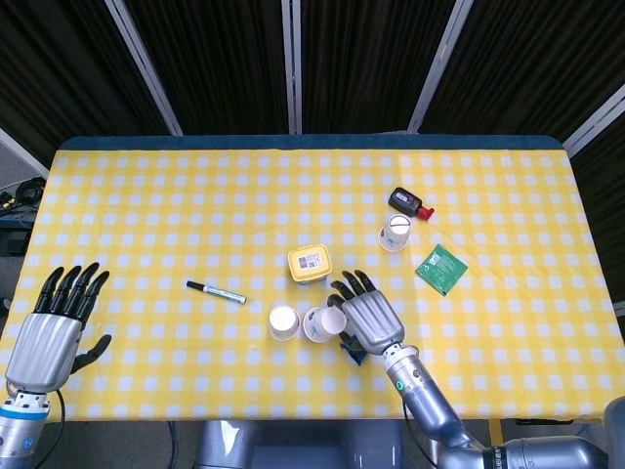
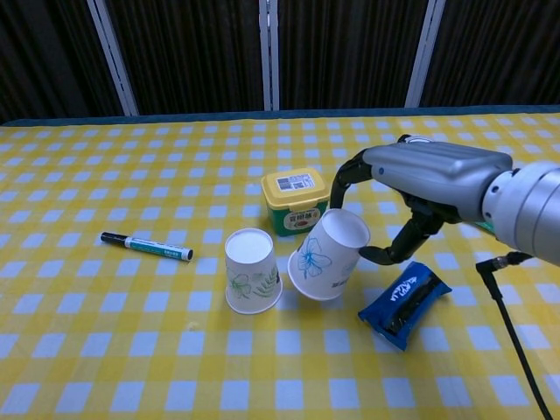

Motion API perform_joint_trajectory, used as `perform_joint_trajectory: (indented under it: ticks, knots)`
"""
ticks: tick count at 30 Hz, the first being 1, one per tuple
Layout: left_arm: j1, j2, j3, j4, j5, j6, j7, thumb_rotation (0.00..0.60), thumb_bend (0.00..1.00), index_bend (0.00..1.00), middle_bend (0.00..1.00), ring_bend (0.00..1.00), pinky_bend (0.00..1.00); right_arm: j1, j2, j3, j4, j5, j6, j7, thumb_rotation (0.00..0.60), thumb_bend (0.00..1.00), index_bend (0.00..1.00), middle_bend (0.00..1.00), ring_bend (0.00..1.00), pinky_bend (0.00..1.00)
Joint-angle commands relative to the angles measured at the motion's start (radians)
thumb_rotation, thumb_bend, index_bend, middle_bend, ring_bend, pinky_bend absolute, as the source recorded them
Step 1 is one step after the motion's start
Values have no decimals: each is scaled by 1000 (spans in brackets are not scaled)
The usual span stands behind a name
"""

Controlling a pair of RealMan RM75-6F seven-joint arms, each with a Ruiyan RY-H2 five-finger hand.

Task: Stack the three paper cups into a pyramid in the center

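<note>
My right hand [image 1: 366, 315] [image 2: 420, 188] grips a white paper cup with a blue flower print [image 2: 327, 256] [image 1: 322, 323], upside down and tilted, just right of a second upside-down cup with a leaf print [image 2: 252, 272] [image 1: 283, 321] that stands on the yellow checked table [image 1: 146, 195]. The two cups nearly touch at the base. A third cup [image 1: 395, 233] stands upside down further back on the right; the hand hides it in the chest view. My left hand [image 1: 57, 324] hovers open at the table's front left corner, holding nothing.
A yellow-lidded tub [image 2: 296, 200] [image 1: 310, 263] sits just behind the two cups. A blue snack packet [image 2: 404, 303] lies right of the held cup. A black marker [image 2: 146, 246] lies to the left. A black bottle [image 1: 408, 203] and a green sachet [image 1: 440, 269] lie at right.
</note>
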Motion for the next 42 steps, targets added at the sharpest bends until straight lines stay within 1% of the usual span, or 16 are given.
perform_joint_trajectory:
  ticks: [1, 5, 20, 31, 40, 42]
  knots:
    - [2, 4, -2, -5, -3, -4, -1, 600, 234, 0, 0, 0, 0, 10, -14, -2, 19, 15, -3, -5, 600, 262, 527, 168, 0, 0]
    - [5, 10, -5, -5, 1, -8, -12, 600, 234, 0, 0, 0, 0, 20, -38, -8, 47, 24, 1, -15, 600, 262, 527, 168, 0, 0]
    - [9, 12, -15, -8, -2, -28, -9, 600, 235, 0, 0, 0, 0, 34, -75, -19, 72, 44, 14, -20, 600, 237, 519, 161, 0, 0]
    - [11, 12, -21, -9, -1, -38, -8, 600, 235, 0, 0, 0, 0, 40, -95, -21, 91, 33, 22, -12, 600, 235, 518, 161, 0, 0]
    - [13, 13, -23, -10, 2, -42, -12, 600, 235, 0, 0, 0, 0, 48, -132, -19, 127, 18, 35, -17, 600, 232, 519, 161, 0, 0]
    - [13, 14, -23, -9, 2, -44, -13, 600, 235, 0, 0, 0, 0, 48, -137, -19, 133, 15, 38, -17, 600, 227, 505, 156, 0, 0]
